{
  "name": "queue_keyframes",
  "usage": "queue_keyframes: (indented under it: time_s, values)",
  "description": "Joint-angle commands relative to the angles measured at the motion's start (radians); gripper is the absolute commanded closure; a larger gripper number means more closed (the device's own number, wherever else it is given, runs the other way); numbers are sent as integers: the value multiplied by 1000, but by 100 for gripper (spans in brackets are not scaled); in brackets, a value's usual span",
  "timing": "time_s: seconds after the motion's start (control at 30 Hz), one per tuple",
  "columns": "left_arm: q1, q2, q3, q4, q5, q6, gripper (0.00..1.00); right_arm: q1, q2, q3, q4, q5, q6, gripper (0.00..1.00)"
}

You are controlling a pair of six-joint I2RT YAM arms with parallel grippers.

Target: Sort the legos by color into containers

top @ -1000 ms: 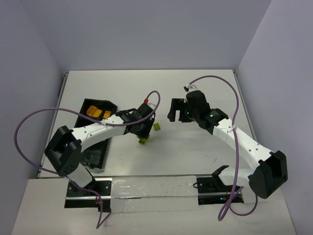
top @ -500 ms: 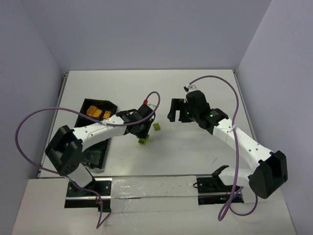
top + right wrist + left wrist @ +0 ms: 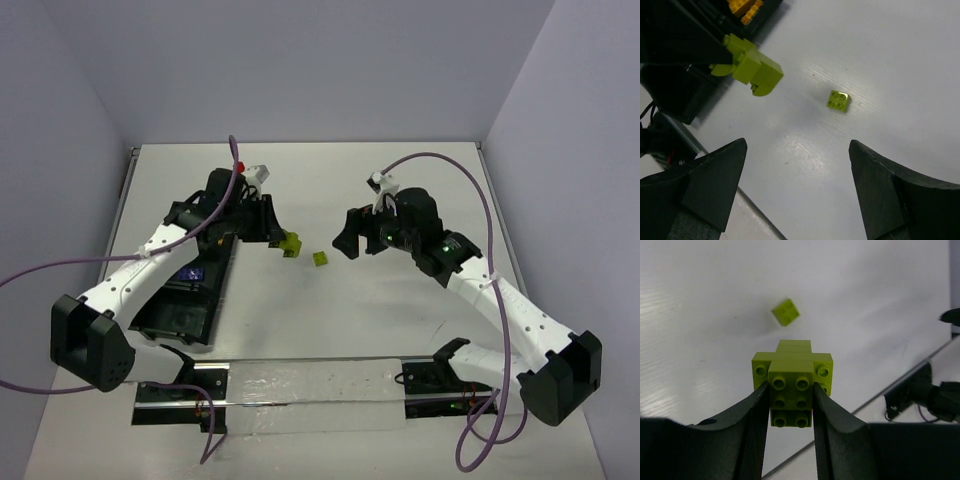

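Note:
My left gripper (image 3: 790,396) is shut on a clump of lime-green legos (image 3: 792,377), held off the table just right of the containers, the long black tray (image 3: 185,318). In the top view the clump (image 3: 290,244) sticks out of the left gripper (image 3: 277,238). One small lime-green lego (image 3: 320,258) lies loose on the table, also visible from both wrists (image 3: 785,311) (image 3: 838,100). My right gripper (image 3: 797,145) is open and empty, hovering right of that lego (image 3: 358,240). Orange legos (image 3: 744,7) sit in a tray compartment. A blue-purple lego (image 3: 188,272) lies in another.
The left arm lies over the far end of the tray. Purple cables loop from both arms. Grey walls close the table at the back and sides. A metal rail (image 3: 300,385) runs along the near edge.
The left gripper has closed on the lime-green clump, lifted it off the table and carried it back toward the tray. The right gripper has shifted slightly and narrowed a little.

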State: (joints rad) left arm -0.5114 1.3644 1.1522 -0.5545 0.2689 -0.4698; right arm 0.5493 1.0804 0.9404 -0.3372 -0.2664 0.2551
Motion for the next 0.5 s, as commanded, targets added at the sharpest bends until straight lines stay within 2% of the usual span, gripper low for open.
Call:
queue_keyframes:
  time_s: [0.0,0.1,0.23,0.47]
  values:
    - [16,39,41,30,267,-23,100,41,-70,-108,216,-117,-198,15]
    - [22,46,43,34,290,-26,100,90,-97,-136,303,-54,-270,14]
    - [30,47,51,36,324,-29,100,169,-21,-98,280,31,-401,14]
    - [37,42,57,29,336,-29,100,257,68,-60,362,78,-446,12]
